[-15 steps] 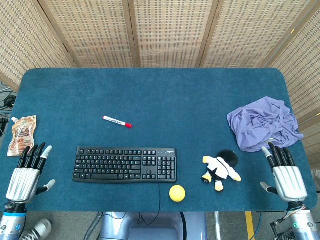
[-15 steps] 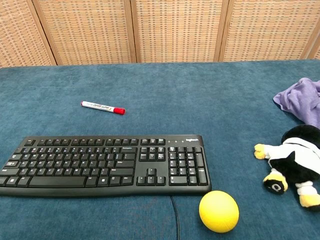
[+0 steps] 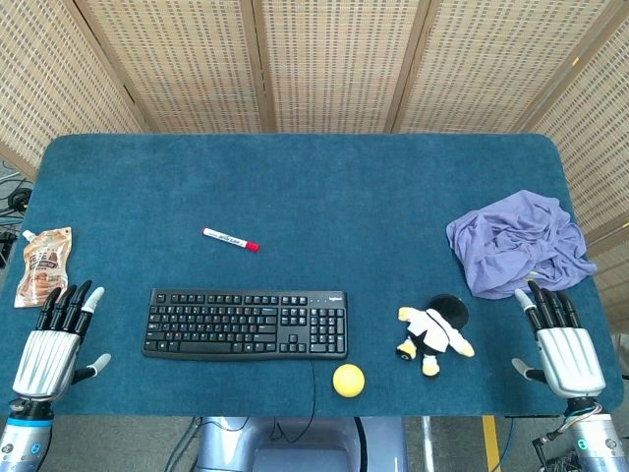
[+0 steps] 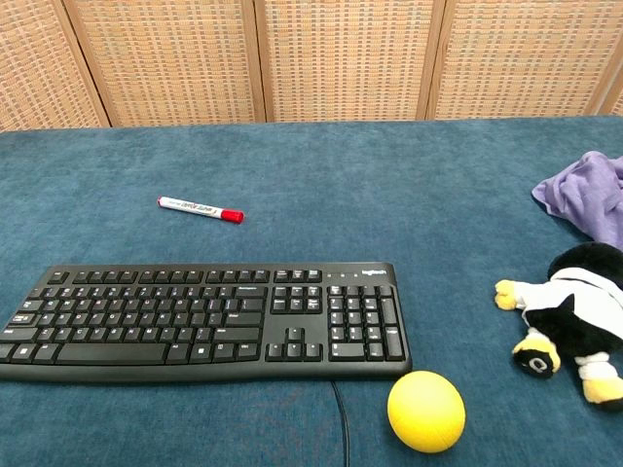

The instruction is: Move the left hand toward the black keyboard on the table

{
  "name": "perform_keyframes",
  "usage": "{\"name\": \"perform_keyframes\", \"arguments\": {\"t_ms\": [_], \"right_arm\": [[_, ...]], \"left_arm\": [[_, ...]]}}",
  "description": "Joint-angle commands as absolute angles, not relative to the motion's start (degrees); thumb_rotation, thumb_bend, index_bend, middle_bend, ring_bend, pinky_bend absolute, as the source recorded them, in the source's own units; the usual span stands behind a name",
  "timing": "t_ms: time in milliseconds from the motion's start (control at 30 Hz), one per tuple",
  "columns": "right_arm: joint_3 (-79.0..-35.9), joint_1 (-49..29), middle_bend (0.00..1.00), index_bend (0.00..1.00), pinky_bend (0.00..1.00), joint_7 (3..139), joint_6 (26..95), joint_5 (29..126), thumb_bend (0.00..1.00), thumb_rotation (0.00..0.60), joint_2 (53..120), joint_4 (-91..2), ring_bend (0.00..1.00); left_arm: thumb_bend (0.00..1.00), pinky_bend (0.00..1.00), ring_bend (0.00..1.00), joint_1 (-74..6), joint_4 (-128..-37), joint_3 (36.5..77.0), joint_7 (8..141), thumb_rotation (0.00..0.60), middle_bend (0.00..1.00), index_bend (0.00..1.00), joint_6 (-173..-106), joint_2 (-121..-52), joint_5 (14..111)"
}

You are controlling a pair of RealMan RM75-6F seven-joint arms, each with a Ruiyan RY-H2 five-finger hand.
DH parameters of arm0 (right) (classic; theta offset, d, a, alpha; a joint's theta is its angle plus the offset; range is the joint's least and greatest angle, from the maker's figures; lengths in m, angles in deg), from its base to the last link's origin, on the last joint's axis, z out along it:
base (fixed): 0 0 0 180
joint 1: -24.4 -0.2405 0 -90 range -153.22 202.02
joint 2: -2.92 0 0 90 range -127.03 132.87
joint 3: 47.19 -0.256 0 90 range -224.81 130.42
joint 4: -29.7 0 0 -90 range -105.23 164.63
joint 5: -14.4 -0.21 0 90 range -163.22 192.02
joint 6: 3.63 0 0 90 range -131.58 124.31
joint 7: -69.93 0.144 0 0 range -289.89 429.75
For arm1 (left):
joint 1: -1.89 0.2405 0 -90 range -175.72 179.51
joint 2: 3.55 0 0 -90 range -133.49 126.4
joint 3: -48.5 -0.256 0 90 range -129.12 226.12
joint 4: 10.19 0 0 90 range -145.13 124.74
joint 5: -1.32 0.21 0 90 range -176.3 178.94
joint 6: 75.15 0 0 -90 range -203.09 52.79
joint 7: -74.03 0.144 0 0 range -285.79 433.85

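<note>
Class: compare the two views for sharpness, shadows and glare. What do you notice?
Head view: even light, sharp, no glare; the black keyboard and left hand cast only faint shadows. Chest view: equally sharp, with a soft shadow under the yellow ball.

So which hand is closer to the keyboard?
The left hand. Only bare mat separates it from the black keyboard; the right hand sits beyond the plush toy.

Marker (image 3: 230, 239) lies mid-table. Yellow ball (image 3: 348, 380) near front edge; plush toy (image 3: 433, 335) to its right. Purple cloth (image 3: 518, 241) far right. Snack pouch (image 3: 43, 265) at left edge.
</note>
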State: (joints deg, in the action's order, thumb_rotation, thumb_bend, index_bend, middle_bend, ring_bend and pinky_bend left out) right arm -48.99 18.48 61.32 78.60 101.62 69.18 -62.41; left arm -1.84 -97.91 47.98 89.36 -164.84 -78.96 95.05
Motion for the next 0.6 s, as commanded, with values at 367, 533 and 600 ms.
{"name": "perform_keyframes", "arguments": {"t_ms": [367,533,600], "right_arm": [[-48.99,18.44,0.0,0.0,0.0,61.06,78.36,101.38,0.0,0.6,69.26,-62.34,0.0],[-48.96,18.56,0.0,0.0,0.0,61.5,78.67,101.63,0.0,0.6,69.11,-62.35,0.0],[-48.96,18.54,0.0,0.0,0.0,61.54,78.61,101.61,0.0,0.6,69.1,-62.32,0.0]], "left_arm": [[0.0,0.0,0.0,-1.87,-98.34,47.84,89.13,0.6,0.0,0.0,-164.49,-78.69,94.96],[0.0,0.0,0.0,-1.84,-98.48,47.71,89.43,0.6,0.0,0.0,-164.39,-78.73,95.05],[0.0,0.0,0.0,-1.84,-98.56,47.7,89.49,0.6,0.0,0.0,-164.32,-78.72,94.99]]}}
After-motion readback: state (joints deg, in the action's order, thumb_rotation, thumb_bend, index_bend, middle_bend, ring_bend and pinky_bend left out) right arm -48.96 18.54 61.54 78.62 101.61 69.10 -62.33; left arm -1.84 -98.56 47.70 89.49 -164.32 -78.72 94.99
